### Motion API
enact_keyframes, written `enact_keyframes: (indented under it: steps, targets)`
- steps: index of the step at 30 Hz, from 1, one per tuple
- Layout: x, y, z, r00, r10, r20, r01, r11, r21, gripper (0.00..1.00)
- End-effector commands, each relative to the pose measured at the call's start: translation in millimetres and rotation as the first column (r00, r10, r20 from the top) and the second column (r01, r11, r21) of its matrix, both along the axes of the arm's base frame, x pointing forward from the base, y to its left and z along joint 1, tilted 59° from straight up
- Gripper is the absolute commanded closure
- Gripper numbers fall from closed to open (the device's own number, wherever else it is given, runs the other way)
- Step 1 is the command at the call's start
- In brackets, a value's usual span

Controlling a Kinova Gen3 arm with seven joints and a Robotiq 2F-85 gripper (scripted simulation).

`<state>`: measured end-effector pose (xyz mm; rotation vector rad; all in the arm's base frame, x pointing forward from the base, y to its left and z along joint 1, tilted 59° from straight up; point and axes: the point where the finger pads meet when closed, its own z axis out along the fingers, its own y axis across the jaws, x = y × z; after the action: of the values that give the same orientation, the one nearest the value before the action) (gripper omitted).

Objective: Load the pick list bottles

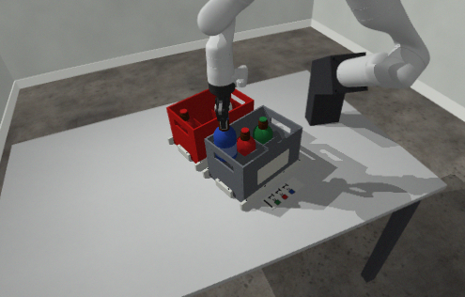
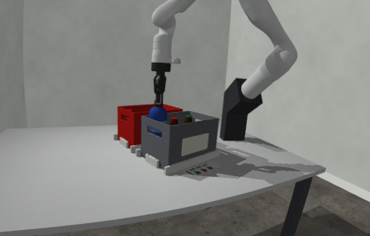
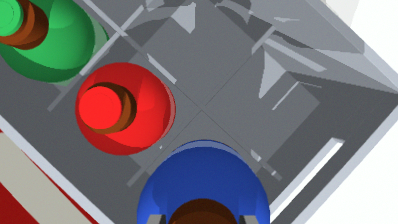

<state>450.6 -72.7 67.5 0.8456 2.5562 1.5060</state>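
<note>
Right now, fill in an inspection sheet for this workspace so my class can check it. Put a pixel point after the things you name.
Surface: pale table (image 1: 86, 211) (image 2: 69, 187); pick list (image 1: 283, 196) (image 2: 202, 169) lies beside the gray crate.
Job's things: gray crate (image 1: 236, 180) (image 2: 155, 149) (image 3: 345, 120) holds a red bottle (image 1: 245, 146) (image 3: 150, 120) and green bottle (image 1: 263, 135) (image 3: 65, 47); blue bottle (image 1: 224, 138) (image 2: 158, 113) (image 3: 205, 170) upright, partly inside. Red crate (image 1: 185, 141) (image 2: 125, 131): red-capped bottle (image 1: 184, 114) visible.
Clutter: nothing seen.
Gripper (image 1: 224, 126) (image 2: 158, 102) (image 3: 202, 220): shut on the blue bottle's neck.
Cables: nothing seen.
Surroundings: plain walls (image 1: 110, 28) (image 2: 125, 45), mottled floor (image 1: 86, 89) (image 2: 244, 209).
</note>
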Motion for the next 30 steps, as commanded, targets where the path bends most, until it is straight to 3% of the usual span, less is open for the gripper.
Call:
enact_keyframes:
  steps: [1,30]
  targets:
    - [1,1,-1.0,1.0,-0.002,0.001,0.002,1.0,-0.001,0.9]
    - [9,22,-15.1,1.0,-0.002,0.001,0.002,1.0,-0.001,0.9]
